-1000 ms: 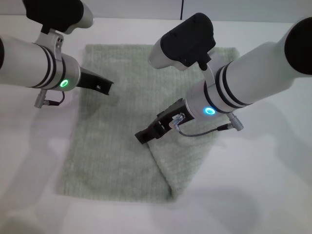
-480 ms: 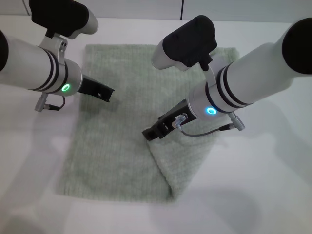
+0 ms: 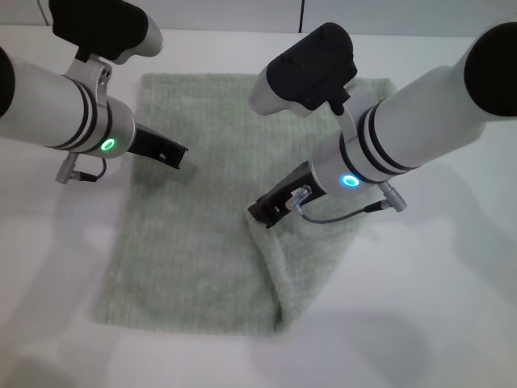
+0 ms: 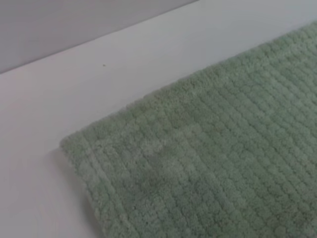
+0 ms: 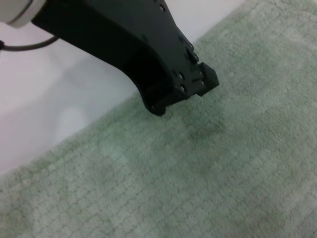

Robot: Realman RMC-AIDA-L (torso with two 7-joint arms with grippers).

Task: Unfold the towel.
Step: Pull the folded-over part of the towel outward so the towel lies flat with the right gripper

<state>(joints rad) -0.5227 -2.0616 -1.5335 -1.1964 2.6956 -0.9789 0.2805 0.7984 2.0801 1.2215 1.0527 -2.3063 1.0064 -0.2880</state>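
Note:
The pale sage-green towel (image 3: 194,234) lies flat on the white table, with its right part folded over as a flap (image 3: 311,250). My right gripper (image 3: 262,212) is down at the flap's left edge, closing on the towel's edge, which stands a little raised and rolled there. My left gripper (image 3: 174,153) hovers over the towel's upper left part, shut and empty; it also shows in the right wrist view (image 5: 181,94). The left wrist view shows a towel corner (image 4: 79,148) on the table.
The white table (image 3: 452,307) surrounds the towel on all sides. A pale wall edge runs along the back (image 4: 74,25). A grey cable (image 3: 339,217) hangs under the right wrist.
My right gripper has moved to the right and slightly back, and the flap's edge has shifted right with it and bunched up. The left arm has barely moved.

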